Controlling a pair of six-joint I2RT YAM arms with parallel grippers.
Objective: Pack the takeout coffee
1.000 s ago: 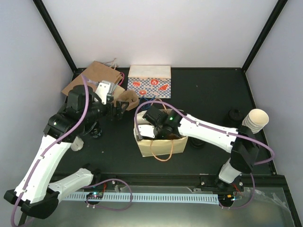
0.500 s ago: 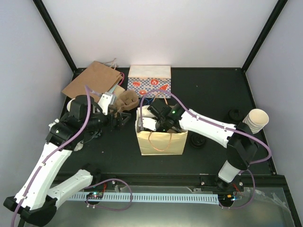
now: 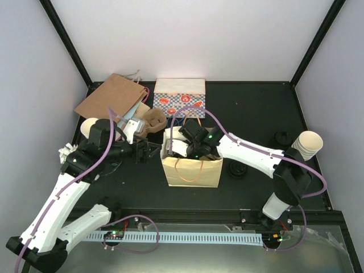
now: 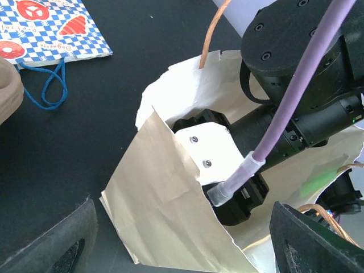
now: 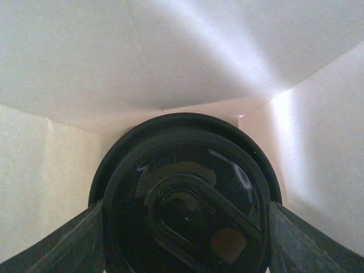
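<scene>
The takeout coffee (image 5: 185, 205) shows only as its round black lid, deep inside the cream paper bag (image 3: 192, 173). My right gripper (image 5: 186, 245) reaches down into that bag, a finger pressed to each side of the lid, shut on the cup. From above, only the right wrist (image 3: 191, 145) shows in the bag's mouth. My left gripper (image 3: 150, 151) hovers open just left of the bag. In the left wrist view its fingers (image 4: 62, 242) stand wide apart, and the bag's near wall (image 4: 165, 199) lies ahead of them, untouched.
A blue-checked paper bag (image 3: 180, 99) and a flat brown bag (image 3: 111, 94) lie at the back left, with a brown cup carrier (image 3: 153, 120) beside them. Stacked lidless cups (image 3: 307, 143) stand at the right edge. Loose black lids (image 3: 237, 170) lie right of the cream bag.
The cream bag has gone from leaning to standing upright. My left gripper has come down, just left of the bag. The right gripper stays inside it.
</scene>
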